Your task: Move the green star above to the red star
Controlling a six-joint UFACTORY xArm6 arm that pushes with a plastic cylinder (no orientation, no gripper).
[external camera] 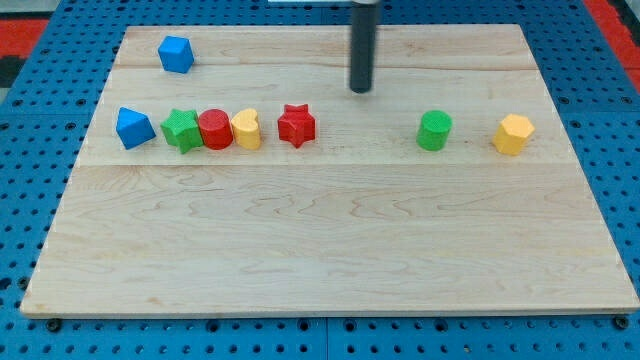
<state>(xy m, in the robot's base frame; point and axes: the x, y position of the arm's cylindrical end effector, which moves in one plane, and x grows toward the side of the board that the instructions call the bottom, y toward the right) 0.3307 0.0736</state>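
The green star [181, 130] lies at the view's left on the wooden board [330, 240], in a row with other blocks. The red star [296, 125] lies to its right, with a red cylinder [215, 129] and a yellow heart [246, 129] between them. My tip [361, 90] is at the view's top centre, to the upper right of the red star and far right of the green star. It touches no block.
A blue block [134, 127] lies at the row's left end. A blue cube [176, 54] sits at the top left. A green cylinder [434, 131] and a yellow hexagon block [513, 134] lie at the right. Blue pegboard surrounds the board.
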